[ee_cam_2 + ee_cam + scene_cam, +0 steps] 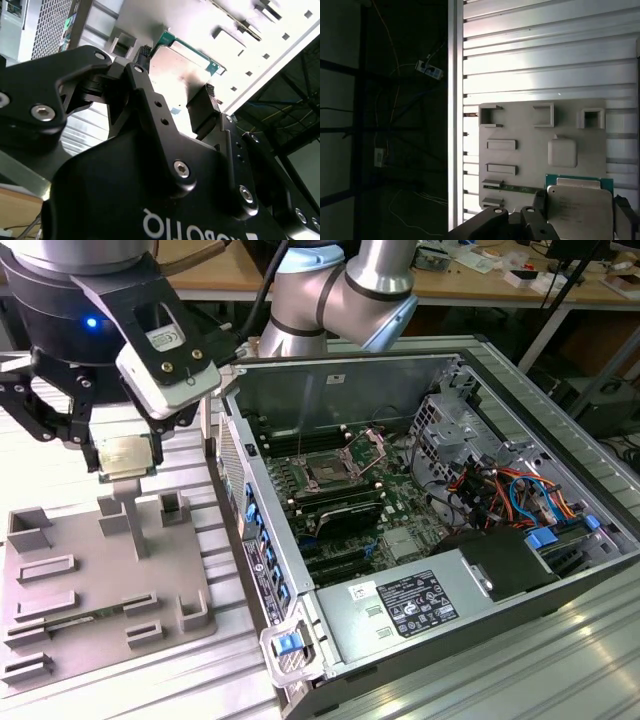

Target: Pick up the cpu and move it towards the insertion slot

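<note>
Black two-finger gripper (pixel 125 455) clamped on the small square silvery cpu (pixel 127 454), held clear above the grey plastic tray with raised blocks (pixel 60 585). Silver-framed insertion slot (pixel 330 468) lies well apart, inside the open computer case (pixel 560 455) toward the exterior view's right.

The arm (pixel 345 285) is the usual silver tube with pale blue-grey joint caps, and a black cable runs along it near the top. The wrist end is a fat black housing with a small blue light glowing on it. A white, rounded camera block sits on a black bracket with shiny screw heads. The gripper (pixel 127 462) is all matte black linkage bars, pinned with silver hex bolts, and its body carries white lettering in the second wrist view.
</note>
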### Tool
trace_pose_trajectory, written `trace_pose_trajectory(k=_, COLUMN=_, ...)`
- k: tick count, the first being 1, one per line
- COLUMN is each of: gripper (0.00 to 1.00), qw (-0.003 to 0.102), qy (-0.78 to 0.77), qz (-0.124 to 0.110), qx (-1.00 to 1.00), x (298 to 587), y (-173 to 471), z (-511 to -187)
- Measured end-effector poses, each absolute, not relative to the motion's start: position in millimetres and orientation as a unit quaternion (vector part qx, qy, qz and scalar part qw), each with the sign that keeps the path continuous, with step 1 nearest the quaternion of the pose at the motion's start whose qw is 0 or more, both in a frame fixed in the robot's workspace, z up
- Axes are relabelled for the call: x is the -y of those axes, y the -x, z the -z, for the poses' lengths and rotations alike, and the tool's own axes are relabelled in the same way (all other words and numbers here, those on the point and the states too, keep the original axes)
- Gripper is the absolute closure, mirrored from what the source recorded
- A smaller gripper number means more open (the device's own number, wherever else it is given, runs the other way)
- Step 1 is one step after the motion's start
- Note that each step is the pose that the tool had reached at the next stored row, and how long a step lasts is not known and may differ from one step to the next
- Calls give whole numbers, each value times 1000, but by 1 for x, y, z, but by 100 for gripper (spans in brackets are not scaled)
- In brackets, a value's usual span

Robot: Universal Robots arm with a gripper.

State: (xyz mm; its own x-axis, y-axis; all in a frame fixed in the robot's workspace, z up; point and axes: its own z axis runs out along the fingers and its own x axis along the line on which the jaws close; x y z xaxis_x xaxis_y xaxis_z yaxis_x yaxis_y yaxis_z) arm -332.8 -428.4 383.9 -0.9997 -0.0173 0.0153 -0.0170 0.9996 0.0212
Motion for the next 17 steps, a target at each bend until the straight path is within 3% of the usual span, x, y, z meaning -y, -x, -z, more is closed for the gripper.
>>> trace_pose_trajectory(k=17, gripper=45, qw=7, qy=-9, qz=9, qx=1000, x=427, y=307, z=-385)
